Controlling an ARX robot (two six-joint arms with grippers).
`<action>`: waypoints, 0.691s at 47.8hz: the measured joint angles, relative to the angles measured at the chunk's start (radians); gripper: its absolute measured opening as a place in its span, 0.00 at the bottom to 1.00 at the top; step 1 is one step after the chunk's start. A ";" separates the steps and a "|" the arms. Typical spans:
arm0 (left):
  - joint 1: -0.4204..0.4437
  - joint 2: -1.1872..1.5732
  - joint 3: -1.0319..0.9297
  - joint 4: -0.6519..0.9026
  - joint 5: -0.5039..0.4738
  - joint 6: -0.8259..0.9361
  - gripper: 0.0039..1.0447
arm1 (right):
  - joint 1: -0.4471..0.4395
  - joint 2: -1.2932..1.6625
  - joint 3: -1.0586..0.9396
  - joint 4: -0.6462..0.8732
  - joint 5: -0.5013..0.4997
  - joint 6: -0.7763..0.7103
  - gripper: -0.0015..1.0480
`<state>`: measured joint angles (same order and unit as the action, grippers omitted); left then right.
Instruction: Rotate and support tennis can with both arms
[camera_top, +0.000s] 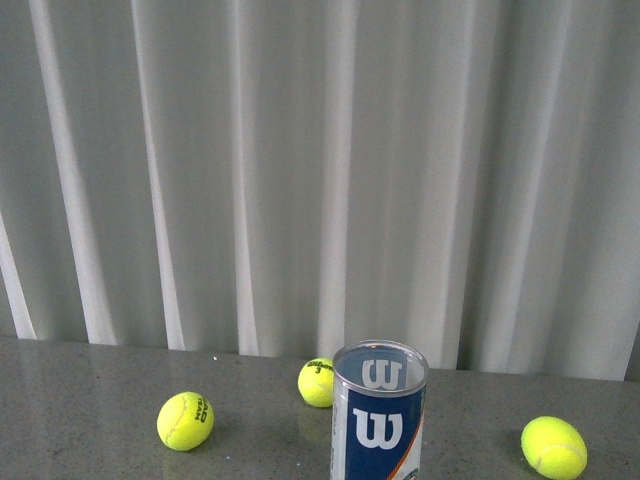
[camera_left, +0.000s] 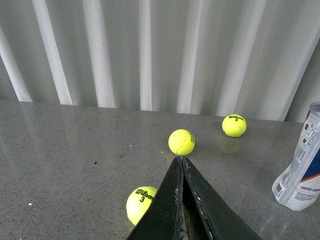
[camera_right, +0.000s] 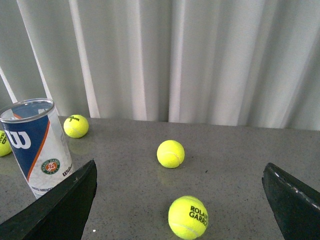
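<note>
The tennis can stands upright on the grey table, open silver rim up, blue label with the white W facing me. It also shows at the edge of the left wrist view and in the right wrist view, where the orange stripe and round emblem show. My left gripper is shut and empty, its tips together, well apart from the can. My right gripper is open wide and empty, one finger close to the can's base. Neither arm shows in the front view.
Yellow tennis balls lie loose on the table: three in the front view, three around the left gripper, and two between the right fingers. A white curtain hangs behind.
</note>
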<state>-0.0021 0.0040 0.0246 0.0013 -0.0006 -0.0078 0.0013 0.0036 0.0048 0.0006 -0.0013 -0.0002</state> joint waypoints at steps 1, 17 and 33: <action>0.000 0.000 0.000 0.000 0.000 0.000 0.07 | 0.000 0.000 0.000 0.000 0.000 0.000 0.93; 0.000 0.000 0.000 -0.001 0.000 0.000 0.71 | 0.000 0.000 0.000 0.000 0.000 0.000 0.93; 0.000 0.000 0.000 -0.001 0.000 0.003 0.94 | 0.000 0.000 0.000 0.000 0.000 0.000 0.93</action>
<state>-0.0021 0.0040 0.0246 0.0006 -0.0006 -0.0051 0.0013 0.0036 0.0048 0.0006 -0.0017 -0.0002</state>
